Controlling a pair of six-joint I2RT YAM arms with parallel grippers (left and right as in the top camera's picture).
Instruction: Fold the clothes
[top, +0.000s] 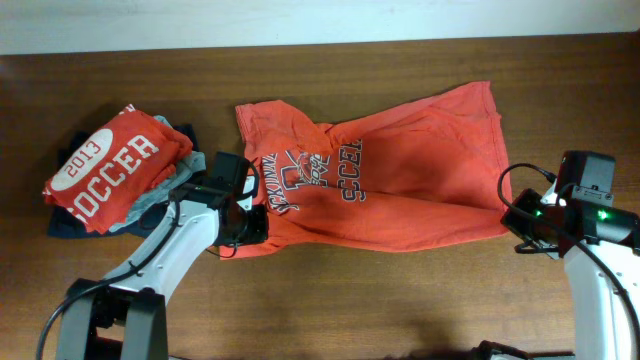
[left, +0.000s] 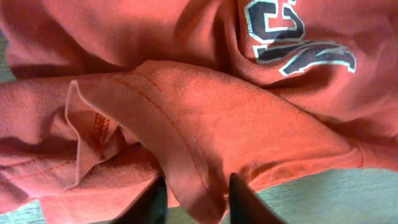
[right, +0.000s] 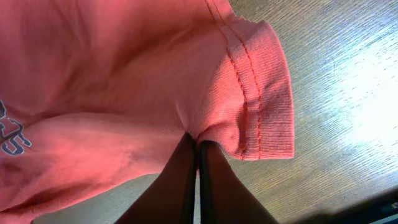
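The orange-red T-shirt (top: 400, 175) lies crumpled across the middle of the table, its navy-and-white chest print facing up and partly creased. My left gripper (top: 250, 228) is at the shirt's lower left corner. In the left wrist view its fingers (left: 198, 202) are closing on a thick fold of the hemmed edge of the shirt (left: 205, 118). My right gripper (top: 512, 215) is at the shirt's lower right corner. In the right wrist view its fingers (right: 198, 149) are pressed together, pinching the cloth beside a ribbed hem (right: 261, 93).
A stack of folded garments sits at the left: a red shirt printed "2013 SOCCER" (top: 105, 165) on top of grey and navy pieces (top: 150, 200). The wooden table (top: 400, 300) runs to a far edge along the top of the overhead view.
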